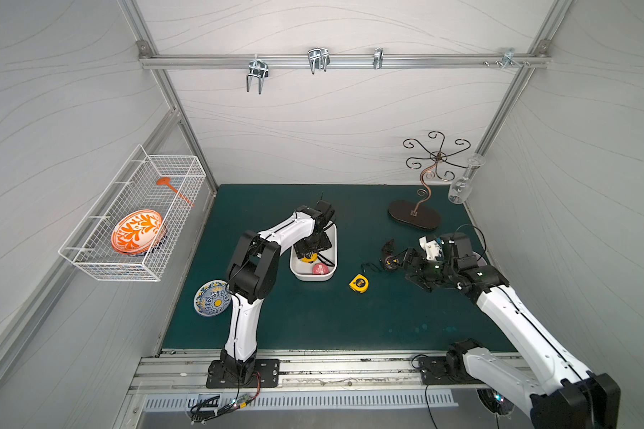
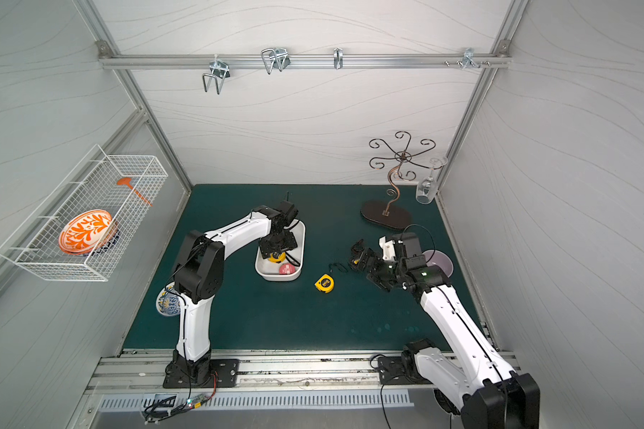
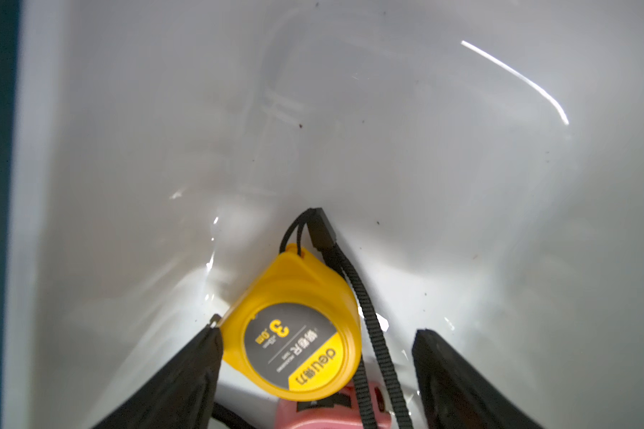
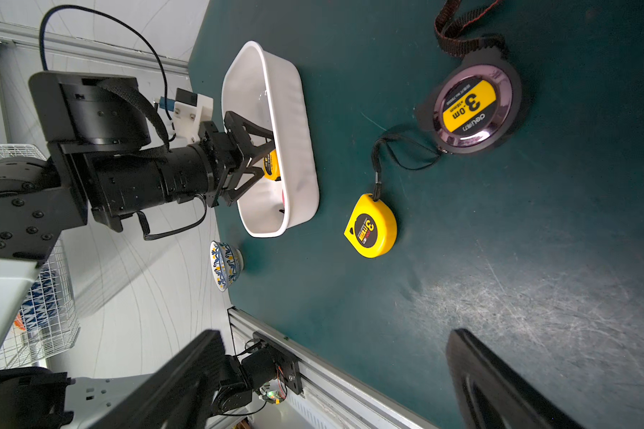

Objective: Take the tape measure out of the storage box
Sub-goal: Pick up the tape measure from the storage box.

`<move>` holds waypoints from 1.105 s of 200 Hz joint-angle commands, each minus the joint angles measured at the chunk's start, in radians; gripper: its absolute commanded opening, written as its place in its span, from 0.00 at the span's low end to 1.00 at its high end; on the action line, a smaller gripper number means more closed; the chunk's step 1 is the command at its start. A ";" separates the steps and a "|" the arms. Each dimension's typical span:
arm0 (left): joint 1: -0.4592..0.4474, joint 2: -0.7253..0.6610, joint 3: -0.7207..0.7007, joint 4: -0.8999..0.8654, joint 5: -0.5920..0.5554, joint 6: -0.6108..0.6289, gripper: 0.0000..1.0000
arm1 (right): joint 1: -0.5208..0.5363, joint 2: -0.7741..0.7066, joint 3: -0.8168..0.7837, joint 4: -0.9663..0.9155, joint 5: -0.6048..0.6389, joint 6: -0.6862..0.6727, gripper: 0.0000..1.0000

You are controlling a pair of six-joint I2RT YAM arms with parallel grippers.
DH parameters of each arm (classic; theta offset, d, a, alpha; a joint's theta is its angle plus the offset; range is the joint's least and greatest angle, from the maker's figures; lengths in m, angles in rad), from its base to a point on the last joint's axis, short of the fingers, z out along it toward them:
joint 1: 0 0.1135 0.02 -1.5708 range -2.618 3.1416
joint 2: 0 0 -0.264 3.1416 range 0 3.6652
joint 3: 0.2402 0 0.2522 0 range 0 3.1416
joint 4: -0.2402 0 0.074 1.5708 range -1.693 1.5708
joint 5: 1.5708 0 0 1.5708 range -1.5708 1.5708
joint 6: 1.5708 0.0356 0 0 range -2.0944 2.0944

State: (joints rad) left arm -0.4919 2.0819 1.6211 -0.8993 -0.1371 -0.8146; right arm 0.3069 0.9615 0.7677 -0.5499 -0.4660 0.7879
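1. Bolted to the grey aluminium front rail, the white-and-black left arm and right arm reach over the dark green counter.
2. Beside the left arm sits a blue-and-yellow patterned ceramic bowl.
3. Further in, a small yellow plastic tape measure lies loose on the counter, with a round black tape measure bearing a yellow label beyond it.
4. Near those two, the right jaws are spread wide with nothing between them.
5. At mid-counter stands the shallow white plastic storage box; inside it lies the yellow teardrop-shaped tape measure, its edge overlapping a pink tape measure.
6. Reaching down into the box, the left jaws are released and straddle the yellow case: one finger touches its rim, the other finger stands apart.
7. Behind the right arm sits a round lilac bowl; farthest back, a clear wine glass hangs upside down from a copper wire stand.
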 commanded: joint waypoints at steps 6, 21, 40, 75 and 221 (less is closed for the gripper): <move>0.001 -0.034 0.039 -0.030 -0.015 0.056 0.88 | -0.005 0.011 0.016 0.022 -0.014 -0.007 0.99; 0.004 -0.011 0.087 -0.075 -0.031 0.100 0.87 | -0.005 0.013 0.016 0.025 -0.017 -0.006 0.99; 0.010 0.022 0.128 -0.115 -0.031 0.145 0.85 | -0.005 0.007 0.018 0.021 -0.014 -0.006 0.99; 0.032 0.057 0.109 -0.106 0.032 0.152 0.84 | -0.006 -0.005 0.016 0.010 -0.011 -0.010 0.99; 0.025 0.067 0.042 -0.115 0.125 0.267 0.74 | -0.029 -0.021 0.005 -0.007 -0.018 -0.020 0.99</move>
State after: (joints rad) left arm -0.4610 2.1647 1.6653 -0.9966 -0.0280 -0.5747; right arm 0.2852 0.9558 0.7677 -0.5419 -0.4728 0.7845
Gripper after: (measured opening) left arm 0.749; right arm 0.988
